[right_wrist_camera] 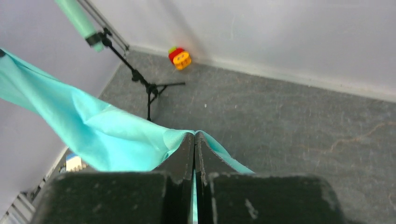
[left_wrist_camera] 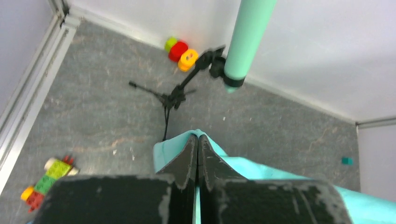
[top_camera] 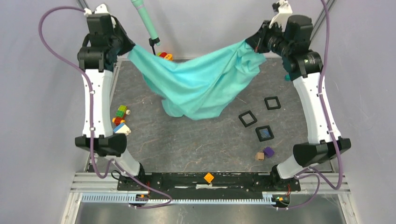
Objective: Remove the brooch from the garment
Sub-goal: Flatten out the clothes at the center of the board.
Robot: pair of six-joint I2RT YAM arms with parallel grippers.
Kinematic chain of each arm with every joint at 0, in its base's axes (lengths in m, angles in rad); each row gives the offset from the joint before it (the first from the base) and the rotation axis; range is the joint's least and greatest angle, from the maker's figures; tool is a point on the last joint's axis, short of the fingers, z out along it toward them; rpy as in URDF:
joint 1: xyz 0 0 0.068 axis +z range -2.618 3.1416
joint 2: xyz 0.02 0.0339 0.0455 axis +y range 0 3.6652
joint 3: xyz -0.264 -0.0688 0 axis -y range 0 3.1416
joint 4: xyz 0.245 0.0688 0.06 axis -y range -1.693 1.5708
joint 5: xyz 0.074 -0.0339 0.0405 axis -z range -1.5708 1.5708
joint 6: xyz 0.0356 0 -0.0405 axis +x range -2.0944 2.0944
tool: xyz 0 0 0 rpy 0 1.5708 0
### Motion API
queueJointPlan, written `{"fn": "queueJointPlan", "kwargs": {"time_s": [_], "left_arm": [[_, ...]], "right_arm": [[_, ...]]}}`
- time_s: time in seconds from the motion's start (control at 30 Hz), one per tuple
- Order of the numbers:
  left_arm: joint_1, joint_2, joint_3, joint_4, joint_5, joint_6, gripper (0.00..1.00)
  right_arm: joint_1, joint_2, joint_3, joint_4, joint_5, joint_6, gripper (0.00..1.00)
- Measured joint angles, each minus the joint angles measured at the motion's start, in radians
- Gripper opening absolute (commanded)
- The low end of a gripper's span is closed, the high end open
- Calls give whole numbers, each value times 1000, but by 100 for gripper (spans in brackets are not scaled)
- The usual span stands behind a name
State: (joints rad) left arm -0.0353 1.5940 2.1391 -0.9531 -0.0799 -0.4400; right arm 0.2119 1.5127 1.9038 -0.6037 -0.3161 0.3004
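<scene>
Left fingers [left_wrist_camera: 189, 158], right fingers [right_wrist_camera: 184, 154] each clenched on garment [top_camera: 201, 88] edge; cloth sags between, over table [top_camera: 187, 140].

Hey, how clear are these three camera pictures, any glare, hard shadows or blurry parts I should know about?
Top external: even, soft light, no glare, the garment sharp. Left wrist: the left gripper is close and soft-edged, the teal pole behind it slightly blurred. Right wrist: the right gripper equally soft, the far wall evenly lit.
</scene>
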Motion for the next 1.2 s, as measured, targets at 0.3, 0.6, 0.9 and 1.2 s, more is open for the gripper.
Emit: {"fn": "queueJointPlan", "kwargs": {"time_s": [0.3,0.6,0.9,1.2], "left_arm": [[74,-74,33,-18,56,0,2],[79,-430,-750,145,138,-2,2],[79,-438,-1100,222,165,-15,2],[79,-482,-1122,273,117,-14,2]], "right_arm": [[-35,-108,-74,122,-87,7,0],[252,-459,-925,259,-119,8,0],[640,-353,-1411,327,-38,77,44],[669,-346,-1283,293,176,69,63]]}}
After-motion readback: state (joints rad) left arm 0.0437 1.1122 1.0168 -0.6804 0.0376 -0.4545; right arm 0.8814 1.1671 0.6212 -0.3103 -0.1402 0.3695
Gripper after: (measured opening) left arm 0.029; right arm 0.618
